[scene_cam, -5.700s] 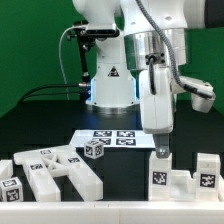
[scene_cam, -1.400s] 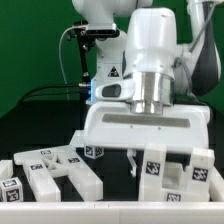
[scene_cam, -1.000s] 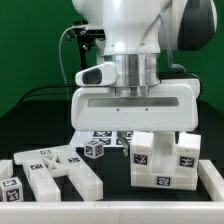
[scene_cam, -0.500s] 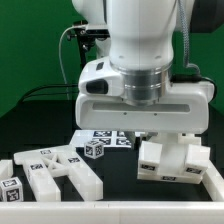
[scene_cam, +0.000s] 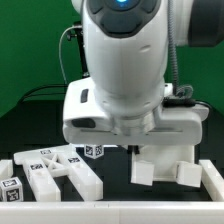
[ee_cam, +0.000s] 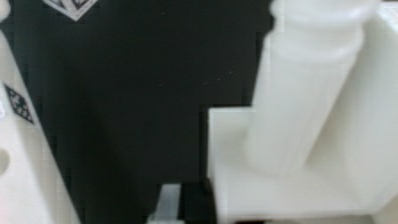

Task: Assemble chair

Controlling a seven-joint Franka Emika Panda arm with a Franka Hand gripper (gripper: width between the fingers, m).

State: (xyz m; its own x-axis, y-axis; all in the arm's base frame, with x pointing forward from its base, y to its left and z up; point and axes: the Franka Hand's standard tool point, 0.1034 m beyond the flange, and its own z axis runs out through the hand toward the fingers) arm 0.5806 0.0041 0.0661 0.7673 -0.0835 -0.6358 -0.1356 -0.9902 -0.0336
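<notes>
One chair part (scene_cam: 166, 163), a white block with two stubby ends pointing down, is held just under the arm's hand at the exterior view's right; whether it touches the table (scene_cam: 115, 175) cannot be told. It is clasped by the gripper (ee_cam: 196, 206): one finger (ee_cam: 169, 205) is seen against its edge in the wrist view, while the other is hidden. Several loose parts (scene_cam: 50, 172) are laid at the exterior view's left, with a small tagged cube (scene_cam: 95, 152) just behind them. Tags of the marker board (ee_cam: 71, 8) are hidden behind the arm.
</notes>
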